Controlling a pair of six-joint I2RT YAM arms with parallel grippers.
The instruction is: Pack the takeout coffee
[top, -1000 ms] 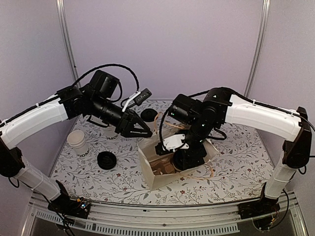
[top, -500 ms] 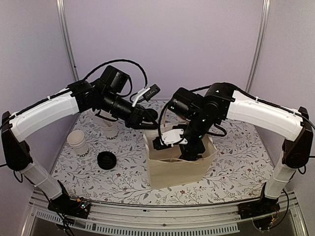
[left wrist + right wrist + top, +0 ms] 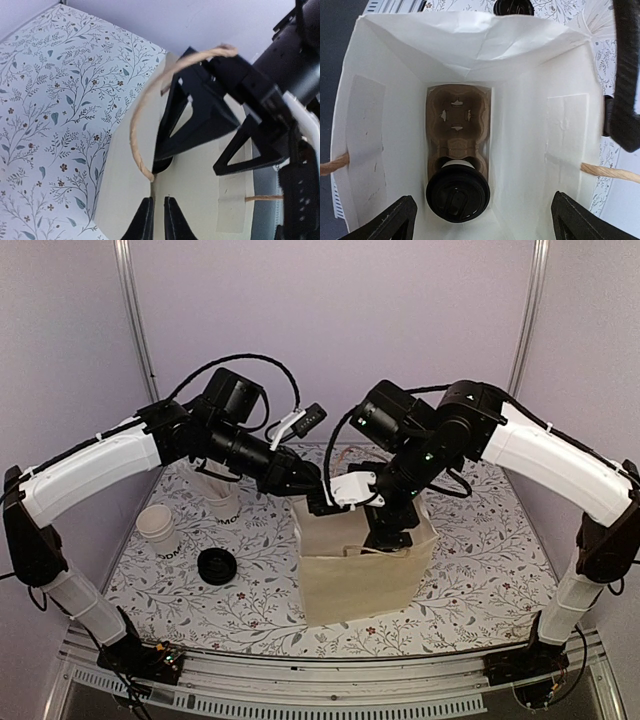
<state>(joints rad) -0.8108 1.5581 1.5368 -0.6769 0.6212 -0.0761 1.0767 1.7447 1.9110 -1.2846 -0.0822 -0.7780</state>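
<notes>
takeout coffee [image 3: 457, 192] in bag [image 3: 470, 35], cup body hidden

The lidded white paper takeout coffee cup [image 3: 457, 192] sits in one end pocket of a brown cardboard carrier [image 3: 456, 117] inside a white paper bag [image 3: 360, 575] standing mid-counter [image 3: 480, 570]. A loose black plastic lid [image 3: 216, 566] lies to the bag's left.

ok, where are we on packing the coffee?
Done: the takeout coffee sits in the cardboard carrier at the bottom of the paper bag. In hand: left end effector pinches the bag's rim, right end effector is open at the mouth, empty. Remaining: probably just pull the right out and release the bag.
</notes>
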